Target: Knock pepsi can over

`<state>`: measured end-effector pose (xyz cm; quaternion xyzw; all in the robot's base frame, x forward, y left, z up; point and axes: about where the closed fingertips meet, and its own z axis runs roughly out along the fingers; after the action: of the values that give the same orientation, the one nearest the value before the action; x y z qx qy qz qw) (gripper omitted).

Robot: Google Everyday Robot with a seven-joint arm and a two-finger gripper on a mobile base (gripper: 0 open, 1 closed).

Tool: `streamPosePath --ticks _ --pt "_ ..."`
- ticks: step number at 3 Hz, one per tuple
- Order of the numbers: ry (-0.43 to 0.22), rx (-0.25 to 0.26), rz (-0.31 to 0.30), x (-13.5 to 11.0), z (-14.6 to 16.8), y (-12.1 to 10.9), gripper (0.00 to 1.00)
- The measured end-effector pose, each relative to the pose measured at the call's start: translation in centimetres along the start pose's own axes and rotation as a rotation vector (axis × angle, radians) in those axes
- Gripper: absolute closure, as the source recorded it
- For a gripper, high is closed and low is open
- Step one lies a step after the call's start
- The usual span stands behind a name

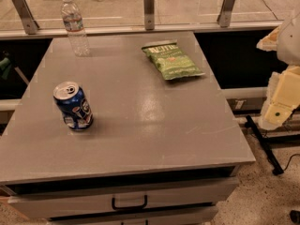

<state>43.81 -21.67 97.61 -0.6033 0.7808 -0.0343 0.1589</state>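
The pepsi can (73,106) is a small blue can with a silver top and white and red markings. It stands upright on the left part of the grey table top (150,125). My gripper (280,97) shows as cream-coloured parts at the right edge of the view. It is off the table's right side, far from the can and not touching anything.
A clear plastic water bottle (75,26) stands at the table's back left corner. A green chip bag (172,60) lies flat at the back right. A railing with glass panels (149,8) runs behind the table. A drawer with a black handle (129,203) sits below the front edge.
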Motion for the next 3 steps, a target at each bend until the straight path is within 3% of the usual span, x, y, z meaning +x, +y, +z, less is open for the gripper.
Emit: streamPosePath --ticks 2,3 --pt "-0.034 -0.005 0.0 -0.8 0.1 -0.2 0.0" --pt "-0.161 -0.035 -0.028 -6.5 1.5 0.1 0.0"
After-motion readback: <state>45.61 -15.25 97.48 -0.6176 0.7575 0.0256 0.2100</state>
